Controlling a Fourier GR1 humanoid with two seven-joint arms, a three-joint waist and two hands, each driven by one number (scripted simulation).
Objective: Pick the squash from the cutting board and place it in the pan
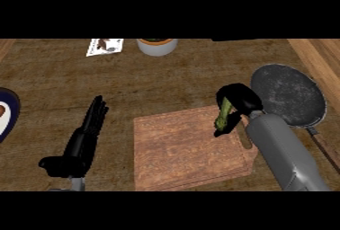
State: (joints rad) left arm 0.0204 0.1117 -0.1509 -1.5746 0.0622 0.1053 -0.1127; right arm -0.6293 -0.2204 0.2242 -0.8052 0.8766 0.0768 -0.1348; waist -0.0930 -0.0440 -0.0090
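Observation:
A green squash (225, 112) is held in my right hand (240, 99), whose fingers curl round it above the upper right corner of the wooden cutting board (186, 148). Only a strip of the squash shows between the fingers and thumb. The dark round pan (289, 94) lies just right of that hand, its handle (323, 146) running toward the lower right. My left hand (83, 137) stays open with straight fingers pointing up, left of the board.
A white pot with a plant (157, 46) and a card (105, 46) sit at the counter's far edge. A white plate with a dark rim (6, 114) pokes in at the left. A lighter wooden strip (319, 58) borders the counter at the right.

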